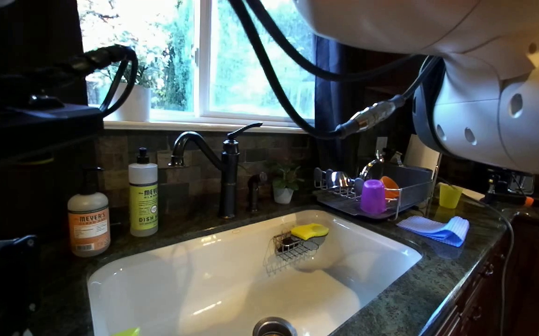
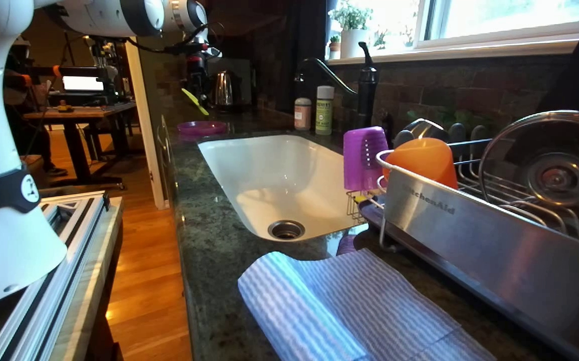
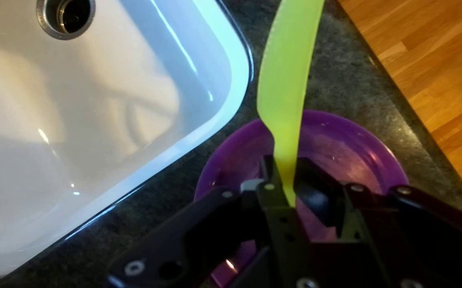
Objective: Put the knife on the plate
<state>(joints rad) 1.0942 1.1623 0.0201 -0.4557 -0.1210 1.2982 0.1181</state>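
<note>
1. Knife (image 3: 285, 88): yellow-green; upper middle of the wrist view.
2. Plate (image 3: 367, 148): purple; right of centre in the wrist view.
3. Gripper (image 3: 286, 168): black; lower part of the wrist view.
4. Sink (image 3: 237, 80): white; left half of the wrist view.
5. Countertop (image 2: 209, 225): dark grey-green, mottled; left of centre in an exterior view.
6. Cloth (image 2: 319, 301): blue, paler stripes; lower centre of an exterior view.
7. Tumbler (image 2: 364, 158): purple; right of centre in both exterior views.
</note>
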